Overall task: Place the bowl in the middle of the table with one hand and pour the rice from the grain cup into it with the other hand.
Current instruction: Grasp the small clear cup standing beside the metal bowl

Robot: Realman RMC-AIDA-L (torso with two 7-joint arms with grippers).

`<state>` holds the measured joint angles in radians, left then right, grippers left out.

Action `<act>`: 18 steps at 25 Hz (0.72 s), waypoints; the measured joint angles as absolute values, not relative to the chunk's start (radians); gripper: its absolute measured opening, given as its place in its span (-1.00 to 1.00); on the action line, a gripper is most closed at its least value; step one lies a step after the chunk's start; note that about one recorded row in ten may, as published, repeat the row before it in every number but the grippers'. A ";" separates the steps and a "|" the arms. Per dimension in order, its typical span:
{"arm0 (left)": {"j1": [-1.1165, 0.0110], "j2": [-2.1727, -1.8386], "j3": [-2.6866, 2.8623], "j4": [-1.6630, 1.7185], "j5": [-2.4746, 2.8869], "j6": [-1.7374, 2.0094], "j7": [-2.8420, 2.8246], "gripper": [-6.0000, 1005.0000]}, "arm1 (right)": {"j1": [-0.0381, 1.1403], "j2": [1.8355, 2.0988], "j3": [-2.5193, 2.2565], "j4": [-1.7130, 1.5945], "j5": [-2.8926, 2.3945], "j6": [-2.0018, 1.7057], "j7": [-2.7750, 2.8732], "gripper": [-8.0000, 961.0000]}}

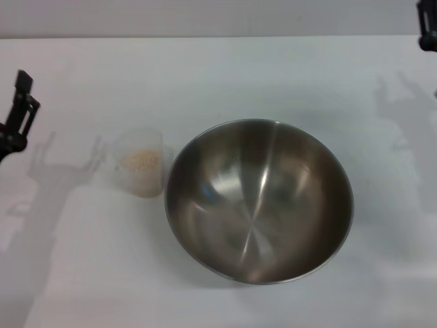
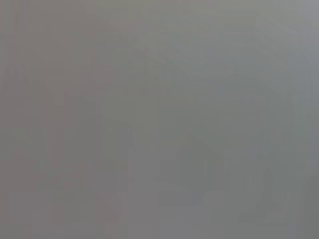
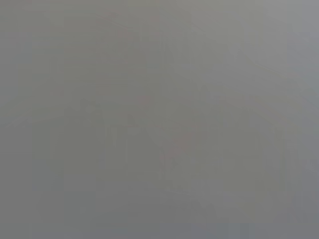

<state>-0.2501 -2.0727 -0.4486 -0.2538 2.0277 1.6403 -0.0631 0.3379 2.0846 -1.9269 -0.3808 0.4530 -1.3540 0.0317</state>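
In the head view the shiny steel bowl (image 1: 259,199) stands upright and empty on the white table (image 1: 225,75), a little right of the middle. The clear grain cup (image 1: 140,164) stands just left of the bowl, close to its rim, with pale rice (image 1: 141,161) inside. My left gripper (image 1: 19,113) is at the left edge, well left of the cup and holding nothing. My right gripper (image 1: 427,27) shows only as a dark piece at the top right corner, far from the bowl. Both wrist views show only plain grey.
The arms cast faint shadows on the tabletop at the left (image 1: 48,178) and right (image 1: 410,116). The far table edge runs along the top of the head view.
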 joint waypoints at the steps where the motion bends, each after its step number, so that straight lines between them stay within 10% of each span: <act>1: -0.246 -2.073 -0.435 -0.251 2.028 1.639 -0.062 0.60 | 0.339 2.083 -1.910 -0.359 0.453 -1.358 0.072 -0.17; 18: -0.204 -2.075 -0.235 -0.233 2.028 1.450 -0.052 0.59 | 0.375 2.079 -1.856 -0.266 0.454 -1.359 0.111 -0.17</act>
<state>-0.2038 -2.0754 -0.2354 -0.2331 2.0279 1.4502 -0.0522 0.3749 2.0785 -1.8562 -0.2656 0.4541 -1.3586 0.1108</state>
